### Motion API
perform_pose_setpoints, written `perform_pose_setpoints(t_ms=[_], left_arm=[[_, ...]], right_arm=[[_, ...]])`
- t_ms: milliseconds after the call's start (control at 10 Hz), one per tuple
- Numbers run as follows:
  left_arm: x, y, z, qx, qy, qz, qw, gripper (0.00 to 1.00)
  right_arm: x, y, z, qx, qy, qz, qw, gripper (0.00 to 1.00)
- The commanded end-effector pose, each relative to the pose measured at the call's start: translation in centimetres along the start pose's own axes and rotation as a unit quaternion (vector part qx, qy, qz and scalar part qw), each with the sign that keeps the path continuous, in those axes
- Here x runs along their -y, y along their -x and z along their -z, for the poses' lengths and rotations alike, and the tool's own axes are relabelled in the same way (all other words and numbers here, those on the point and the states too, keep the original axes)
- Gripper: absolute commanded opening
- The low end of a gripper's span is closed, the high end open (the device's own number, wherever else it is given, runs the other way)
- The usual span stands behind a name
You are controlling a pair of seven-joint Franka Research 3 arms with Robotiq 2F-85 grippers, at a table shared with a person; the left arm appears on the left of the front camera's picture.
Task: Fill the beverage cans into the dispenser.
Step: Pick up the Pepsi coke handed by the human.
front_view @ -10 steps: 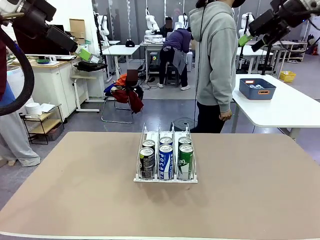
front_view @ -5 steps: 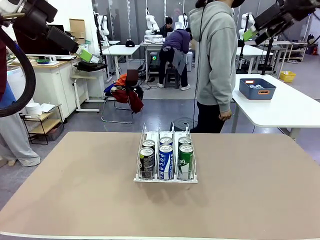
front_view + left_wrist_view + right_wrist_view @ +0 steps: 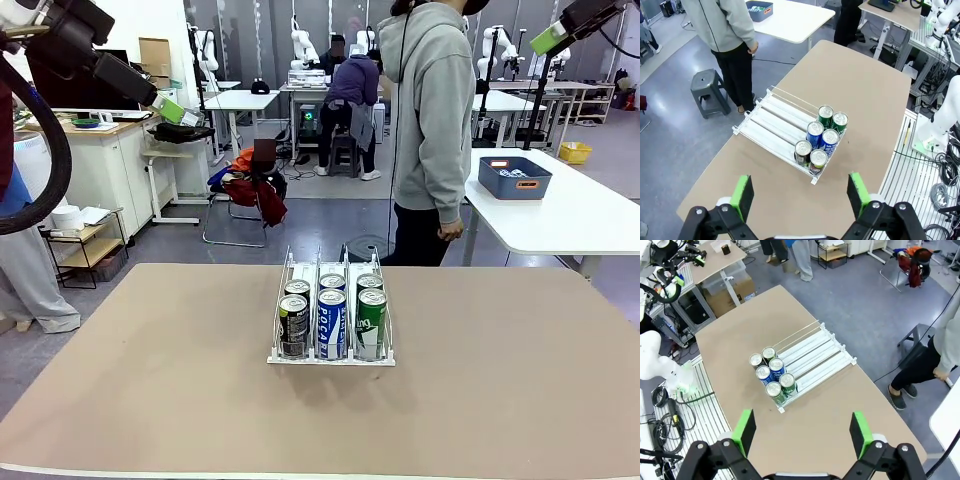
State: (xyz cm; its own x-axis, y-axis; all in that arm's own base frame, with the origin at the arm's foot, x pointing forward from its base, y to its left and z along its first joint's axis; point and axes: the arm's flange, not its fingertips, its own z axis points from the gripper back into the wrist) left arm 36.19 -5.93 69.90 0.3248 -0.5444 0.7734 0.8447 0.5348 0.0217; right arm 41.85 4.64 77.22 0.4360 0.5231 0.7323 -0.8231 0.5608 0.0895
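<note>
The dispenser [image 3: 283, 352] stands mid-table with several beverage cans at its near end, two per lane: black [image 3: 293, 325], blue-and-white Pocari [image 3: 331, 322] and green [image 3: 371, 318] in front. My left gripper [image 3: 170, 108] hangs high at the upper left, open and holding nothing. My right gripper [image 3: 550, 38] is high at the upper right, also open. From above, the left gripper [image 3: 800, 195] looks down on the dispenser [image 3: 775, 117] and cans [image 3: 814, 132]. The right gripper [image 3: 802, 432] likewise sees the dispenser [image 3: 820, 352] and cans [image 3: 776, 366].
A person in a grey hoodie [image 3: 430, 130] stands at the table's far edge, behind the dispenser. A blue bin [image 3: 515, 177] sits on a white side table [image 3: 580, 215] at the right. A grey stool [image 3: 707, 90] stands beyond the table.
My right gripper has risen and swung further to the upper right. The left arm, the cans and the dispenser have not moved.
</note>
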Motion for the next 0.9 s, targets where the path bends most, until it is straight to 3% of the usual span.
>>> perform_pose_setpoints(t_ms=[0, 300, 500, 800], left_arm=[[-0.2, 0.2, 0.0, 0.005, 0.010, 0.009, 1.000, 1.00], [-0.2, 0.2, 0.0, 0.005, 0.010, 0.009, 1.000, 1.00], [0.0, 0.0, 0.0, -0.001, -0.001, 0.000, 1.000, 1.00], [0.1, -4.7, -2.4, 0.009, 0.060, -0.024, 0.998, 1.00]], right_arm=[[-0.2, -0.4, 0.6, 0.006, 0.004, 0.017, 1.000, 1.00], [0.0, -0.1, 0.4, -0.003, -0.001, 0.003, 1.000, 1.00], [-0.1, -0.3, -0.4, -0.020, 0.015, 0.030, 0.999, 1.00], [0.2, -0.3, -1.6, -0.016, 0.014, 0.042, 0.999, 1.00]])
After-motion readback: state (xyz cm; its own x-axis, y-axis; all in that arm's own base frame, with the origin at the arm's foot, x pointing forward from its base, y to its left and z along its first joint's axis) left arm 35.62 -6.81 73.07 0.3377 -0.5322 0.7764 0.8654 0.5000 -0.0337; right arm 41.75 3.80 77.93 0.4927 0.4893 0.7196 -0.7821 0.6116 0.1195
